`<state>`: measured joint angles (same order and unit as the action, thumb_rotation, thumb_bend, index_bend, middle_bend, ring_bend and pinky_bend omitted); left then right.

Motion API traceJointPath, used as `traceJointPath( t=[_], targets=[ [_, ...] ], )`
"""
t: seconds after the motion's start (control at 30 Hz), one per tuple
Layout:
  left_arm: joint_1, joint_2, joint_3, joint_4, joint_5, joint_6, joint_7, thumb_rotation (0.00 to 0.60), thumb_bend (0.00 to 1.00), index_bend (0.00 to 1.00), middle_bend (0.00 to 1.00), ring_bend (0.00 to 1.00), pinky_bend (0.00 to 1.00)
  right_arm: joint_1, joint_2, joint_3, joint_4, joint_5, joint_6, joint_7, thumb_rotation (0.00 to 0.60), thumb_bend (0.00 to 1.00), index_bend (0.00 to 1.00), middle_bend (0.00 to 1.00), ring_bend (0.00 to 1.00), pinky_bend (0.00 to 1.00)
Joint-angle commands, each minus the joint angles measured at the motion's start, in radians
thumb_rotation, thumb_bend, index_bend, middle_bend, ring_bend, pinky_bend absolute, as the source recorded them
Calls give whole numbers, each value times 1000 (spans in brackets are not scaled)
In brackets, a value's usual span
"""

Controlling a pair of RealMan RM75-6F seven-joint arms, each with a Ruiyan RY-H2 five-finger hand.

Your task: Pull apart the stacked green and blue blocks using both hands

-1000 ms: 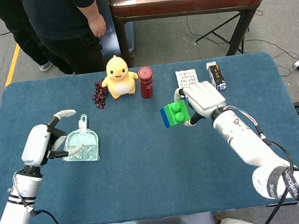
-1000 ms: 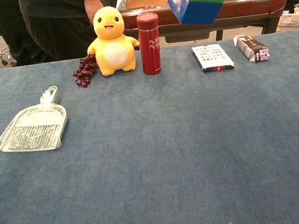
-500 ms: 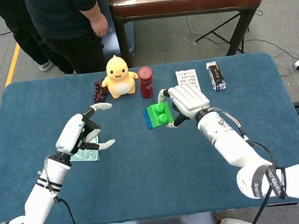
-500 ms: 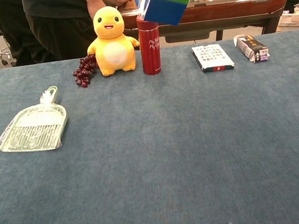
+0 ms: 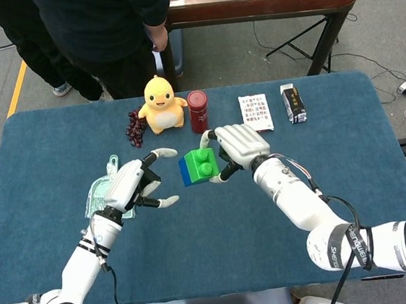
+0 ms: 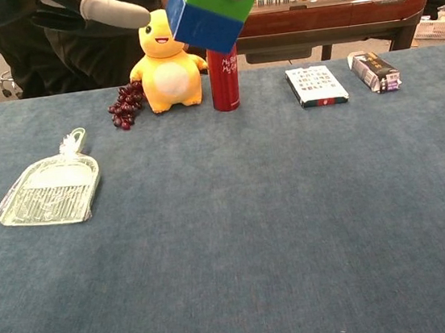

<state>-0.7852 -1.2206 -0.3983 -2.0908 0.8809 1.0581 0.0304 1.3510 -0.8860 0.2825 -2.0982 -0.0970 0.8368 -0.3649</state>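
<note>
The stacked blocks [image 5: 199,167], green on the right and blue on the left, hang above the table in my right hand [image 5: 240,144], which grips the green block. In the chest view the stacked blocks [image 6: 209,7] show at the top edge, blue face down. My left hand [image 5: 138,187] is raised just left of the blocks with its fingers spread, a short gap away and holding nothing. One of its fingertips [image 6: 118,13] shows at the top left of the chest view.
A clear dustpan [image 5: 100,199] lies under my left arm. At the back stand a yellow duck toy [image 5: 162,105], dark grapes [image 5: 135,128], a red bottle [image 5: 198,111], a card box [image 5: 255,111] and a small carton [image 5: 293,102]. A person [image 5: 103,32] stands behind the table.
My right hand has carried the stacked blocks to the left, toward the middle. My left hand has sunk a little and moved right, up close to the blue block.
</note>
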Motion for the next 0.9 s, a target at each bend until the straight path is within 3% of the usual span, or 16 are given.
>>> traceJointPath(
  t=[0.03,0.57,0.9],
  targets=[
    [-12,-14,3,13,-19,4,9,600,61,305,1000,1000,1000,6,-3,4,7,11,-15,10,600,301,655,1000,1000,1000],
    [-56,-59,8,39,-71,5,37,600,62,328,1000,1000,1000,22,-14,5,23,25,-69,51,600,301,656,1000,1000,1000],
    [-66,-80,22,55,-83,20,57,600,84,475,1000,1000,1000,20,10,-1,21,9,-108,83,600,301,659,1000,1000,1000]
  ],
)
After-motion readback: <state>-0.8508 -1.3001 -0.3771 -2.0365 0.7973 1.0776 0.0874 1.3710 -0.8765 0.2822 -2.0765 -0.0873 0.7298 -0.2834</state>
